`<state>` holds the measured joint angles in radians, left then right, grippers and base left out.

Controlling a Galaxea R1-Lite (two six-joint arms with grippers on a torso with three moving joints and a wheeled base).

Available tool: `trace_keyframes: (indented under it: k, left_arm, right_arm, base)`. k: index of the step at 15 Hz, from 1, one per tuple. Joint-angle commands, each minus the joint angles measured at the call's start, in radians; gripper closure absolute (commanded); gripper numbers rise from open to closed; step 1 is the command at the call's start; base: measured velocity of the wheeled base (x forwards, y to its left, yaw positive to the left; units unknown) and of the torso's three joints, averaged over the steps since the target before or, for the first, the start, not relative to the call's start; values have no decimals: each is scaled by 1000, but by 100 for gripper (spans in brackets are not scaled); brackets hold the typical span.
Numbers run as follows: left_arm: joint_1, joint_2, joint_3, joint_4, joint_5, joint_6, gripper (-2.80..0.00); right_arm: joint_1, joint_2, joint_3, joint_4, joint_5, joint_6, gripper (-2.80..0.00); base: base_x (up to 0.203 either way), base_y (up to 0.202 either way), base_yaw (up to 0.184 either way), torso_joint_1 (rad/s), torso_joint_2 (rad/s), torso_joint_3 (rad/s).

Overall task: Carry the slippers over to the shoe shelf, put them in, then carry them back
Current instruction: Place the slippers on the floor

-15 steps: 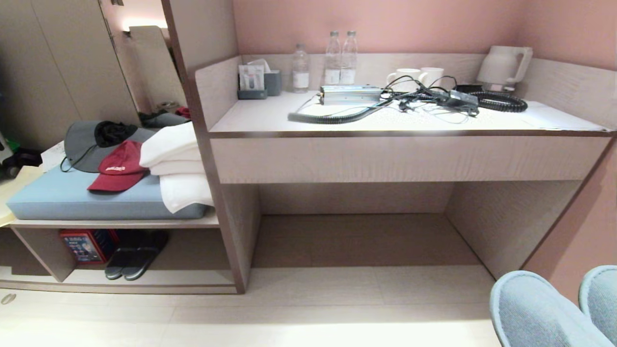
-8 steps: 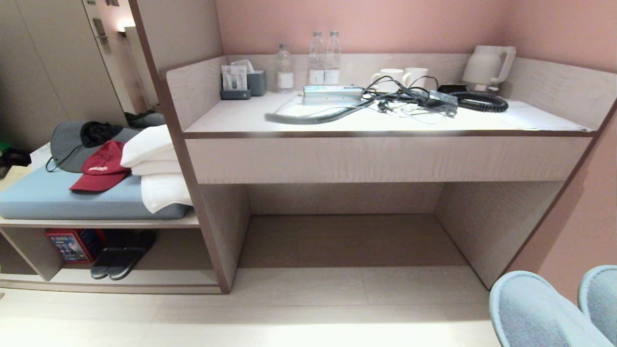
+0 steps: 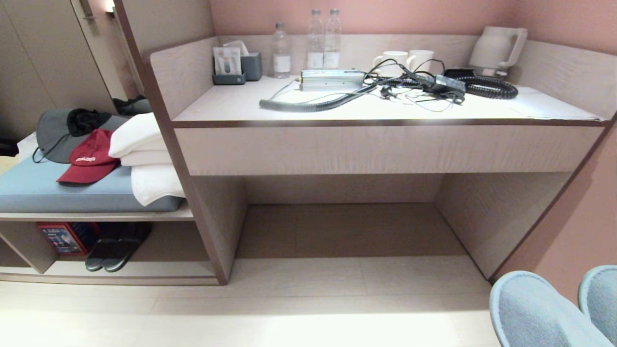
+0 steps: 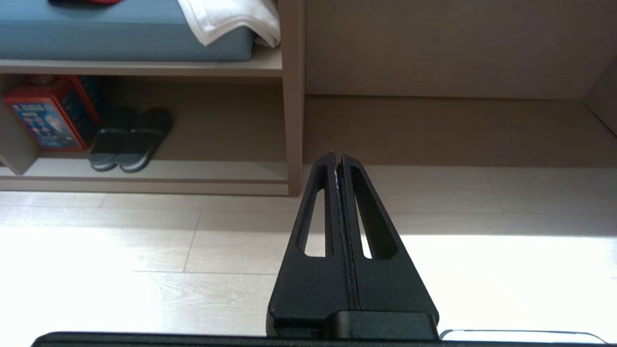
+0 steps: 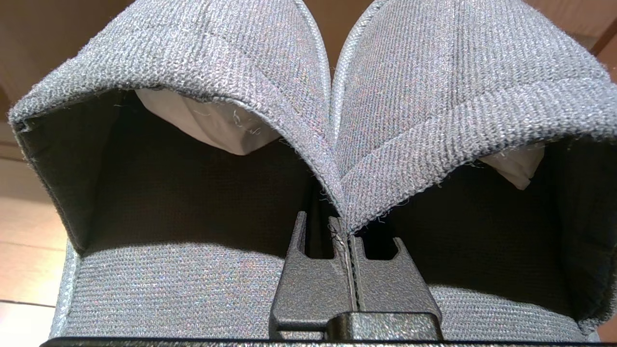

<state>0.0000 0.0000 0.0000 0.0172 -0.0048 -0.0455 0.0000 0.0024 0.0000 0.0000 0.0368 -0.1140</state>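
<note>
Head view, slippers: the slippers (image 3: 530,308) show only as two grey-blue toes at the near right corner, raised off the floor and well apart from their destination.
Head view, shoe shelf: the shoe shelf (image 3: 144,277) sits low at the far left, under a bench with a blue cushion (image 3: 58,193).
Head view, occupancy: a dark pair of sandals (image 3: 113,248) and a red box (image 3: 60,237) fill the left part of the cubby; the part to the right of them is bare, judged the likely slot.
Head view, obstruction: the desk counter (image 3: 385,149) and its upright side panel (image 3: 212,217) stand between; white towels (image 3: 144,159) lie on the cushion above the shelf mouth, clear of it.
Left wrist view, left gripper: the left gripper (image 4: 337,156) hangs over the floor with fingers pressed together, holding nothing, judged parked.
Left wrist view, shelf: the cubby lies ahead and to the left, sandals inside.
Right wrist view, right gripper: the right gripper (image 5: 348,231) is clamped on the slippers where the two toe bands meet, so one pinch carries both.
Right wrist view, risk: the grip is on thin fabric edges; judged liable to slip or swing.
</note>
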Motion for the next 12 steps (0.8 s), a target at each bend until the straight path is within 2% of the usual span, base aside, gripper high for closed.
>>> trace_keyframes:
  k: [1, 12]
  left_arm:
    - [1, 1, 0, 0, 0, 0, 0]
    - [0, 0, 0, 0, 0, 0, 0]
  right_arm:
    - [0, 2, 0, 0, 0, -1, 0]
    - [0, 1, 0, 0, 0, -1, 0]
  base:
    - [0, 0, 0, 5, 2, -200]
    - [0, 0, 0, 2, 3, -197]
